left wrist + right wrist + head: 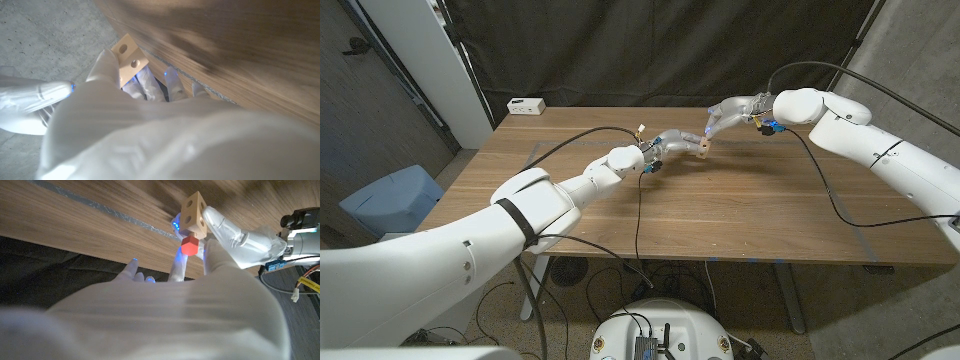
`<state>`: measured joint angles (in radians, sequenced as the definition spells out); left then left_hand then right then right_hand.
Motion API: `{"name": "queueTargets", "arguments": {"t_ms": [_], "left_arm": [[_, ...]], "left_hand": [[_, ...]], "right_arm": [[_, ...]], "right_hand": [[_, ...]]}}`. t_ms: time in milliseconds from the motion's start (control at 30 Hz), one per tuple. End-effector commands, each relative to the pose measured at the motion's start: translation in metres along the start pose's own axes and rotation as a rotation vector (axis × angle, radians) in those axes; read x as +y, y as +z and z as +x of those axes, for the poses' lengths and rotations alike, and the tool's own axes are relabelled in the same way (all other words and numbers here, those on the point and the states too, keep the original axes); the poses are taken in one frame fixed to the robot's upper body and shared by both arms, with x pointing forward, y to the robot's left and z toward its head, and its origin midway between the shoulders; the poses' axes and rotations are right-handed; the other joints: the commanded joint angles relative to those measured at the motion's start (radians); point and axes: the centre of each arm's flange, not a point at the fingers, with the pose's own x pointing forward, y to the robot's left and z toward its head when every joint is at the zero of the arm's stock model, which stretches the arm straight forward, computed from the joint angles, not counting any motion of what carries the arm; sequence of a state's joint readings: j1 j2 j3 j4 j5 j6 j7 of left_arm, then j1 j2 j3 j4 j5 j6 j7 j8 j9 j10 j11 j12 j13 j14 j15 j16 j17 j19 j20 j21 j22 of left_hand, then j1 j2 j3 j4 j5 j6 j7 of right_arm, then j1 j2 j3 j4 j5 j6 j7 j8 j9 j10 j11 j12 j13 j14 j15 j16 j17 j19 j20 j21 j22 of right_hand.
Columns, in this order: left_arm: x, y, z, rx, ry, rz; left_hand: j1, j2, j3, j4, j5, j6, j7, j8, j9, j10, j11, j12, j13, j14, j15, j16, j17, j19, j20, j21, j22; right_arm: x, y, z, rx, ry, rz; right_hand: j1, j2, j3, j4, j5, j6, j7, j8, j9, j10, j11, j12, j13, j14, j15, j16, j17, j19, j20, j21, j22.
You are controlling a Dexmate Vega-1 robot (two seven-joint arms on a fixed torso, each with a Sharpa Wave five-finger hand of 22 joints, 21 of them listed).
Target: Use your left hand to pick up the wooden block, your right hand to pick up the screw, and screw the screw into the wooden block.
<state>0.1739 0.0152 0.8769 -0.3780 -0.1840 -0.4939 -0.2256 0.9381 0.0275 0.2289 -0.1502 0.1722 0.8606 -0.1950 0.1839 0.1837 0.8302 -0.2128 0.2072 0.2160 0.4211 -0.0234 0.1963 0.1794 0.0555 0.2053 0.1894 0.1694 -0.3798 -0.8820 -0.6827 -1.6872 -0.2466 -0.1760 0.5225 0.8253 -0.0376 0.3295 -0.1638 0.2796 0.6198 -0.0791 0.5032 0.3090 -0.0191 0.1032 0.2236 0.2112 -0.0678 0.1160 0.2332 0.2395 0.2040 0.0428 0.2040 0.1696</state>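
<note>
Meeting above the wooden table [720, 210]: left hand [672, 143] holding wooden block [704, 147], right hand [725, 113] seemingly pinching red-headed screw [189, 245].

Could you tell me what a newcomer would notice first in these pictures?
Probably the two hands meeting above the far middle of the table: the left hand holds the wooden block, and the right hand presses the red-headed screw against it. After that, the small white box at the table's far left corner.
</note>
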Motion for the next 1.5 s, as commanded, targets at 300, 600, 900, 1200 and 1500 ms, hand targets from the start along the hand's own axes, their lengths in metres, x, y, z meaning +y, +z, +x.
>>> {"name": "queueTargets", "arguments": {"t_ms": [300, 600, 900, 1200, 1500], "left_arm": [[0.0033, -0.0002, -0.0022, -0.009, 0.005, 0.003], [0.0035, 0.0007, -0.0048, -0.031, 0.007, 0.006], [0.0022, 0.0010, -0.0057, -0.040, 0.003, 0.007], [0.0004, 0.0022, -0.0060, -0.050, 0.000, 0.010], [-0.0013, 0.0027, -0.0062, -0.056, -0.005, 0.012]], "left_hand": [[-0.004, 0.005, 0.004, 0.006, 0.009, 0.006, -0.001, 0.007, 0.004, -0.002, 0.002, 0.002, 0.004, 0.005, -0.003, 0.007, 0.001, 0.001, -0.001, 0.003, 0.006], [-0.004, 0.005, 0.004, 0.006, 0.009, 0.006, 0.000, 0.007, 0.004, -0.002, 0.002, 0.002, 0.004, 0.004, -0.002, 0.006, 0.001, 0.000, 0.001, 0.002, 0.006], [-0.004, 0.005, 0.004, 0.006, 0.009, 0.009, 0.002, 0.008, 0.004, -0.001, 0.002, 0.003, 0.004, 0.005, -0.003, 0.007, 0.001, 0.001, 0.000, 0.003, 0.006], [-0.005, 0.005, 0.004, 0.007, 0.009, 0.007, 0.000, 0.007, 0.004, -0.001, 0.002, 0.003, 0.004, 0.005, -0.003, 0.007, 0.001, 0.001, 0.000, 0.003, 0.006], [-0.004, 0.005, 0.004, 0.006, 0.009, 0.008, 0.000, 0.007, 0.004, -0.002, 0.002, 0.002, 0.004, 0.005, -0.003, 0.006, 0.001, 0.002, 0.001, 0.003, 0.006]], "right_arm": [[0.0014, 0.0016, 0.0045, 0.012, -0.032, -0.012], [0.0032, 0.0028, 0.0048, 0.013, -0.038, -0.019], [0.0067, 0.0020, 0.0036, 0.017, -0.042, -0.018], [0.0063, 0.0026, 0.0007, 0.017, -0.052, -0.020], [0.0068, 0.0031, -0.0021, 0.018, -0.057, -0.027]], "right_hand": [[0.045, 0.007, 0.027, -0.008, -0.010, 0.028, -0.011, 0.019, 0.003, 0.032, -0.004, 0.003, 0.002, 0.027, -0.013, 0.007, 0.000, 0.030, -0.016, 0.008, 0.005], [0.056, 0.008, 0.034, -0.008, -0.017, 0.038, -0.015, 0.029, 0.007, 0.038, -0.008, 0.003, 0.001, 0.038, -0.020, 0.010, 0.001, 0.042, -0.022, 0.010, 0.005], [0.061, 0.007, 0.038, -0.007, -0.022, 0.041, -0.014, 0.035, 0.010, 0.046, -0.009, 0.004, 0.001, 0.042, -0.024, 0.010, 0.001, 0.048, -0.024, 0.010, 0.005], [0.067, 0.004, 0.044, -0.005, -0.033, 0.073, -0.019, 0.055, 0.014, 0.066, -0.013, 0.008, 0.001, 0.054, -0.031, 0.012, 0.002, 0.060, -0.026, 0.011, 0.005], [0.069, 0.001, 0.047, -0.003, -0.040, 0.088, -0.017, 0.067, 0.018, 0.082, -0.015, 0.011, 0.001, 0.066, -0.037, 0.015, 0.003, 0.069, -0.028, 0.012, 0.005]]}}
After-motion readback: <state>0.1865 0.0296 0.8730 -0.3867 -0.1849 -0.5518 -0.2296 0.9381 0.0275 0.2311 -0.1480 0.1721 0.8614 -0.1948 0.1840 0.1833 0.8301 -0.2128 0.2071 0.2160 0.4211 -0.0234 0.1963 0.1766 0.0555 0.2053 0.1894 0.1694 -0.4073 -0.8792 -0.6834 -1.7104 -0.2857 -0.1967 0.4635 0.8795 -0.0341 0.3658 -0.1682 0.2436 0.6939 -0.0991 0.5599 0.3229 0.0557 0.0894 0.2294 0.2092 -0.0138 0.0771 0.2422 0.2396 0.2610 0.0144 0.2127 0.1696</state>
